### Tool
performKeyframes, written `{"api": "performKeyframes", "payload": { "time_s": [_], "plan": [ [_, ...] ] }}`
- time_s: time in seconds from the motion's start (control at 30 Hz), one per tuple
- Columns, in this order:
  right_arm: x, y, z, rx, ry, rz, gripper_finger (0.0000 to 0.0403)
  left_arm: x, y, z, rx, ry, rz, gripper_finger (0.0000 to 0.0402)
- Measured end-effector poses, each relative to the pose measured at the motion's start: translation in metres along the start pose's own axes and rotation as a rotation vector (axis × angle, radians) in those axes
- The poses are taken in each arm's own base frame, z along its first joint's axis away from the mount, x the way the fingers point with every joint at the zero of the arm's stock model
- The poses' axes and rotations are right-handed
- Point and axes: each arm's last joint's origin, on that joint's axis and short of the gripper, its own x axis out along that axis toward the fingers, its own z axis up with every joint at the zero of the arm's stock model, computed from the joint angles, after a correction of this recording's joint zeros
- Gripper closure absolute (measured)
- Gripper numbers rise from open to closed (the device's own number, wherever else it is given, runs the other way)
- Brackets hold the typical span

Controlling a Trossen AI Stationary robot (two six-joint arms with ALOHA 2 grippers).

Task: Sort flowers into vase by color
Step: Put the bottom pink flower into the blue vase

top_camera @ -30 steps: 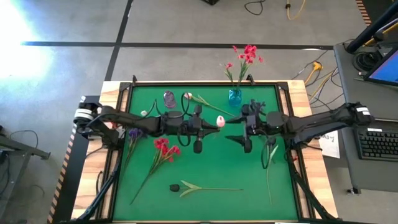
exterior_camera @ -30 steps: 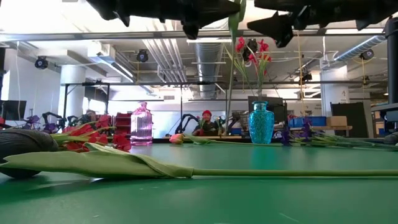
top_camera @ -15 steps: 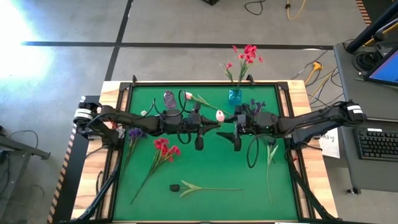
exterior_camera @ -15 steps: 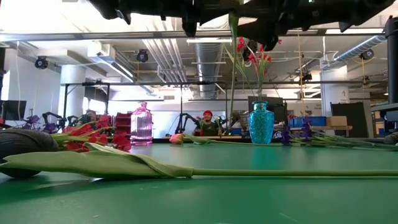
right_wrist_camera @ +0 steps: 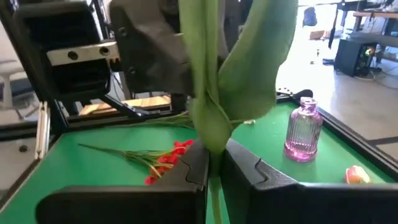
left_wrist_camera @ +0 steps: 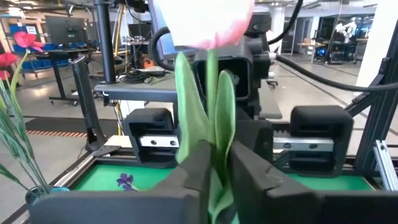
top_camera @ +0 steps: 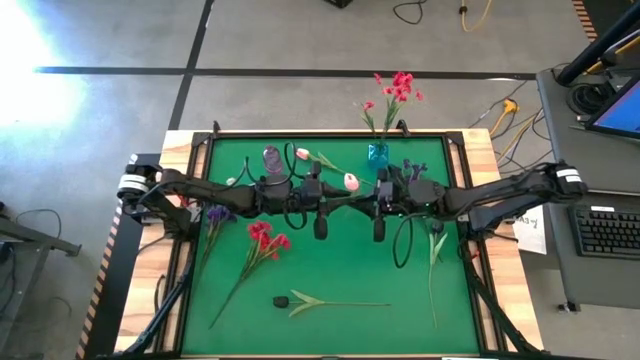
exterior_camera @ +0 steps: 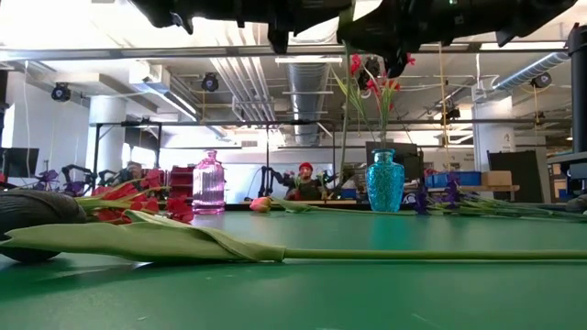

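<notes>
Nearest in the low view, a dark tulip [exterior_camera: 37, 213] lies flat on my green felt table [top_camera: 340, 270], its long leaf creased. Above mid-table my left gripper [left_wrist_camera: 214, 163] and right gripper [right_wrist_camera: 213, 163] each pinch the same pale pink tulip [top_camera: 351, 182] by its thin stem. Farther back stand 2 vases: ribbed pink glass [exterior_camera: 209, 186] and glittery teal [exterior_camera: 384, 183], the teal one holding red sprays [top_camera: 398, 88].

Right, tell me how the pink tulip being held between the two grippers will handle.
Probably light and floppy: the pink tulip is a small head on a thin stem. The left gripper and right gripper each pinch it, so it likely sags if only one holds. Its soft leaves would bend on contact.
</notes>
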Motion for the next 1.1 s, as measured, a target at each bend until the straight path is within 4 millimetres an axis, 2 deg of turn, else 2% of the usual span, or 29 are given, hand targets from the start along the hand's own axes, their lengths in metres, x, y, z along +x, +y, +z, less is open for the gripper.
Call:
{"api": "performKeyframes", "payload": {
  "time_s": [0.27,0.47,0.6,0.8,0.93,1.03,1.1],
  "plan": [
    [-0.015,-0.003,0.016,-0.003,-0.062,-0.089,0.0384,-0.014,0.001,0.009,-0.015,0.091,0.029,0.0224],
    [-0.037,-0.011,0.033,-0.048,-0.105,-0.243,0.0385,-0.034,0.005,0.013,-0.047,0.257,0.077,0.0164],
    [-0.054,-0.018,0.047,-0.04,-0.162,-0.271,0.0385,-0.052,0.007,0.011,-0.101,0.416,0.1,0.0153],
    [-0.075,-0.04,0.062,-0.012,-0.242,-0.376,0.0385,-0.075,0.009,0.005,-0.17,0.611,0.148,0.0151],
    [-0.081,-0.055,0.058,0.039,-0.19,-0.5,0.0385,-0.07,0.009,-0.001,-0.146,0.605,0.139,0.0151],
    [-0.081,-0.062,0.052,0.092,-0.154,-0.545,0.0385,-0.056,0.007,-0.015,-0.083,0.581,0.116,0.0151],
    [-0.081,-0.065,0.055,0.106,-0.188,-0.564,0.0385,-0.048,0.006,-0.026,-0.046,0.584,0.095,0.0151]
  ]
}}
